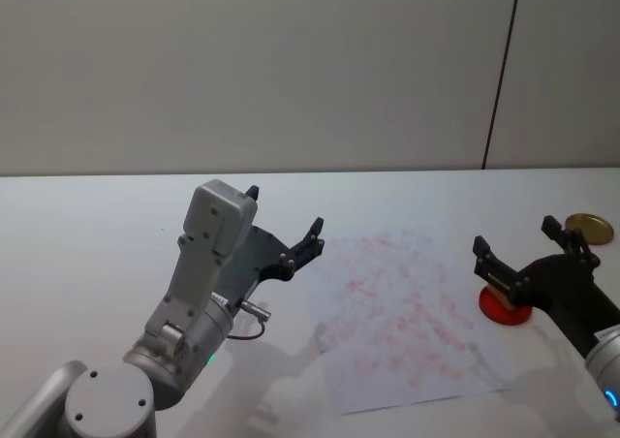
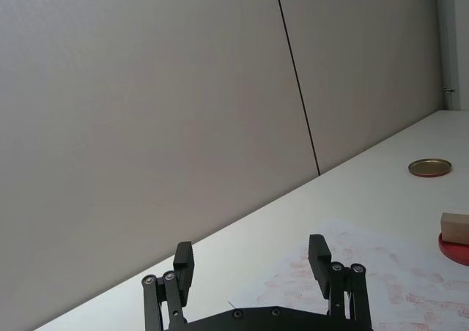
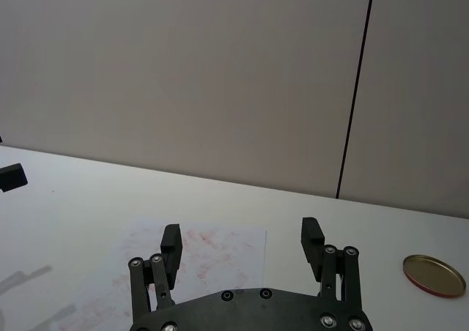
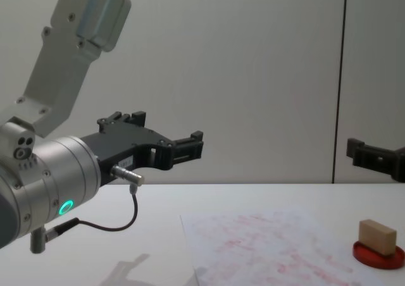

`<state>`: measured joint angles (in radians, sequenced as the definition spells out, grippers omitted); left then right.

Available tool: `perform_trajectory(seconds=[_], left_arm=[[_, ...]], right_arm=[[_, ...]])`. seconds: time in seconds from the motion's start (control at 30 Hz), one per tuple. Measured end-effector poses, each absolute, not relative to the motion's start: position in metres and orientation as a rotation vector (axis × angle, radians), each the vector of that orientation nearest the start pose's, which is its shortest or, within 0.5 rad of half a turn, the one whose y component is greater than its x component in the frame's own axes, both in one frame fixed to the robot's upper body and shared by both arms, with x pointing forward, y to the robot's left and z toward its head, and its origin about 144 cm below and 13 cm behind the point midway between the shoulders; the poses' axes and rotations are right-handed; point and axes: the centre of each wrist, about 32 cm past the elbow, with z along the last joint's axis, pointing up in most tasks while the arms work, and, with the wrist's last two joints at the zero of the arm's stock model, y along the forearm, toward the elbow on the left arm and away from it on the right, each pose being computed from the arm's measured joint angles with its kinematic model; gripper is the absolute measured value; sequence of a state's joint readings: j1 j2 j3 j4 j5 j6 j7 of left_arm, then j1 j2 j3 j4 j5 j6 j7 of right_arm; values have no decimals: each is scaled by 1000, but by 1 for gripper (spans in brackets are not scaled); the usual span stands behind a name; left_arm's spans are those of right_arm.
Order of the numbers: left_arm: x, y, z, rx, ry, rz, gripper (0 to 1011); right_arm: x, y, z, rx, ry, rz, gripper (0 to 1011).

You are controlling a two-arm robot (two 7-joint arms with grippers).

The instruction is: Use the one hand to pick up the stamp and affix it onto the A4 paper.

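Right end effector: fingers spread apart, nothing between them. It hangs in the air above the stamp, clear of it in the chest view.

Stamp rests on top of the red ink pad, which is on the counter just beside the right edge of the paper.

Paper lies flat, mid-counter, covered in faint red marks.

Gold round lid sits farther back on the right, apart from the pad.

Left end effector: fingers also spread apart, empty, raised off the counter to the left of the paper. Green ring light is lit on that arm.
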<state>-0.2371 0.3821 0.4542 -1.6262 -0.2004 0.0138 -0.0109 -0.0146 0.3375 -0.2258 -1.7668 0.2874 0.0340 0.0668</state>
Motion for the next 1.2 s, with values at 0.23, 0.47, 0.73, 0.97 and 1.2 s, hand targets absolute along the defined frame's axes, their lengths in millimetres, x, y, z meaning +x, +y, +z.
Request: perform_trajectory(seconds=[0.23,0.47,0.73,0.97,1.2], left_arm=[[492,198,1204,61,-268,1124,993],[492,198,1204,61,-268,1124,993],[492,198,1204,61,-268,1124,993],[492,198,1204,61,-268,1124,993],[492,198,1204,61,-268,1124,993]], right_arm=[[443,-237,1189,26,-75,-1230,1001],[443,-237,1189,26,-75,-1230,1001],[444,-238,1189,22,-73,-1229,1001],[451,-241,1187,-7,-48,-1224,1001],[462,-245,1182,-56,4,-1220,1001]])
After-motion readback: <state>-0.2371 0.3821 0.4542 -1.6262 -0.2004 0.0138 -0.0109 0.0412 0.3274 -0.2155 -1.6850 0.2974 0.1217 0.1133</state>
